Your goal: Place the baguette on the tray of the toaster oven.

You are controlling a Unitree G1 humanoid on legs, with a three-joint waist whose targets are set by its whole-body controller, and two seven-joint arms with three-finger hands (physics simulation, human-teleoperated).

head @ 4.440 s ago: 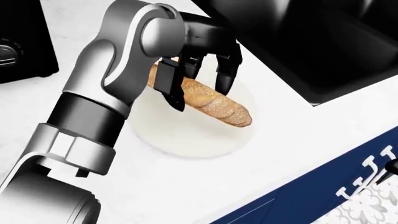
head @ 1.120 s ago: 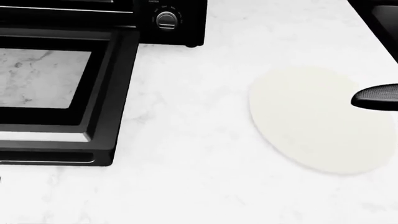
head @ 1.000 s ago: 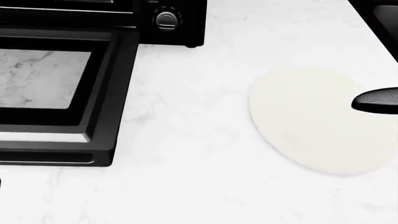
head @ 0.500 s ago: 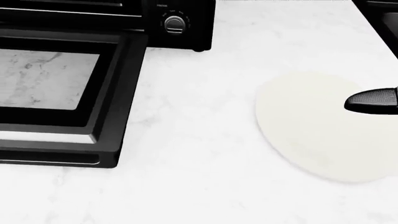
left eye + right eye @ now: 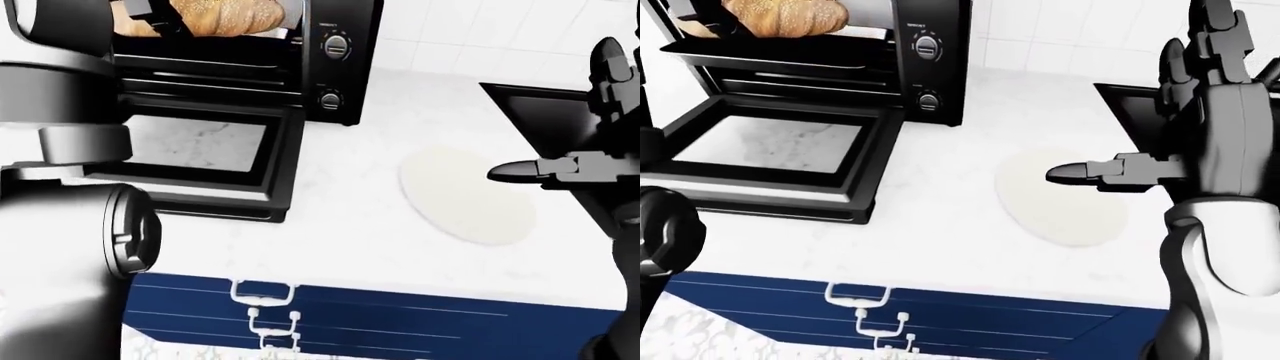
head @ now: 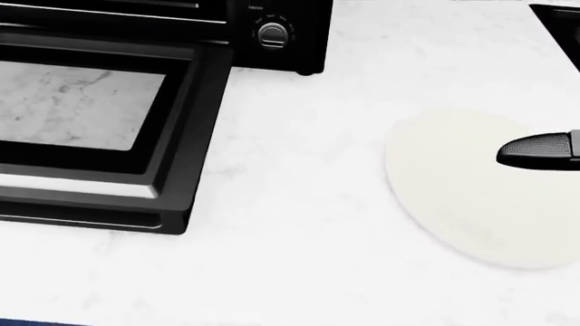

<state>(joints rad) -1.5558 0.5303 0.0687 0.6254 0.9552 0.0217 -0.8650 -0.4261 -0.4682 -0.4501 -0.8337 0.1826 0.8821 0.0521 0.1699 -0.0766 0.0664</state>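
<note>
The work surface is a white marble counter (image 6: 299, 224) with faint grey veining, evenly lit. A white tiled wall (image 5: 470, 30) rises behind it at the top of the eye views, and a black sink (image 5: 1130, 112) is set into the counter at the right. Below the counter edge runs a navy drawer front (image 5: 420, 315) with white handles (image 5: 262, 294), above a patterned floor (image 5: 170, 346).

Left arm (image 5: 60, 150) raised toward upper left, hand hidden at frame edge. Right hand (image 5: 1200, 142) upright, fingers (image 5: 1090, 173) spread apart, gripping nothing.
</note>
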